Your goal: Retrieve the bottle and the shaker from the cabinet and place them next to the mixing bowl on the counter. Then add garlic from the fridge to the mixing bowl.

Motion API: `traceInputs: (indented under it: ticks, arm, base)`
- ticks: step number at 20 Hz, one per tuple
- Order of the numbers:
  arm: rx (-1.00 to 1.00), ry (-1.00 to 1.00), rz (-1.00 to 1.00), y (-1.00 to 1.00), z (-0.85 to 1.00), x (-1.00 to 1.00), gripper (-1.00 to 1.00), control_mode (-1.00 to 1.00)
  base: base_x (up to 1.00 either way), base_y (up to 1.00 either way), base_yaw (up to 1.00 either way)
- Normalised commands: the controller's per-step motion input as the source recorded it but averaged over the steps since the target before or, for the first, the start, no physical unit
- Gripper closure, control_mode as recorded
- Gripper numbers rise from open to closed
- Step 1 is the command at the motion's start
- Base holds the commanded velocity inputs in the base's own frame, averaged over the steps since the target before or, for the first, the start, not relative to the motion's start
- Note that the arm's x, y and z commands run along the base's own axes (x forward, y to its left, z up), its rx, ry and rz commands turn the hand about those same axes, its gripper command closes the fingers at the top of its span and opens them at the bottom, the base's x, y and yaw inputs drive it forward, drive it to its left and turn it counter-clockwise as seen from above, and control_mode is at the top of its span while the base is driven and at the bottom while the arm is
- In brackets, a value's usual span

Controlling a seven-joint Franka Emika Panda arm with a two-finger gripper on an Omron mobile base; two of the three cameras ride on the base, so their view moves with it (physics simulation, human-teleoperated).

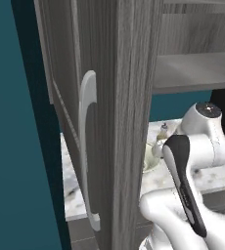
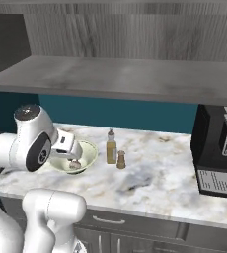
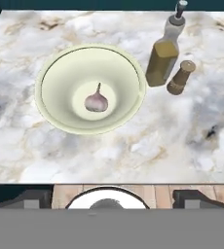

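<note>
Gripper (image 3: 112, 197): jaws spread wide and empty, one dark fingertip (image 3: 28, 198) at each lower corner of the hand view. It hangs above the near edge of the counter and looks down on it.

Mixing bowl (image 3: 133, 104): pale cream-green, upright on the marble, lying ahead of the fingertips and apart from them, nearer the left one in the hand view. In the right base view the bowl (image 2: 90, 153) sits just past the white hand.

Garlic (image 3: 96, 101): one whole bulb, pinkish-white, resting at the bottom of the bowl with its stem tip pointing away from the fingers. Clear of both fingertips.

Bottle (image 3: 163, 60): amber liquid, pale cap, standing upright just beside the bowl's right rim; whether they touch I cannot tell. Seen also in the right base view (image 2: 111, 147).

Shaker (image 3: 180, 77): tan wood, knob top, upright, just beside the bottle on the side away from the bowl.

Counter (image 3: 172, 146): white-grey veined marble over grey drawers.

Cabinet (image 2: 110, 74): grey wood-grain shelf above the counter; door (image 1: 119, 122) swung open, with curved white handle (image 1: 87, 146).

Black appliance (image 2: 218, 153): on the counter, well apart from the bowl.
</note>
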Motion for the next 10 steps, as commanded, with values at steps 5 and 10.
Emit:
traceInputs:
  ticks: [5,10]
  arm:
    - [0.0,-0.01,-0.01,-0.2,0.6,-1.0,-1.0,-1.0]
    - [0.0,-0.02,-0.08,-0.01,0.63,-0.85,-1.0,-1.0]
  base:
    - [0.0,0.0,0.0]
    - [0.0,0.0,0.0]
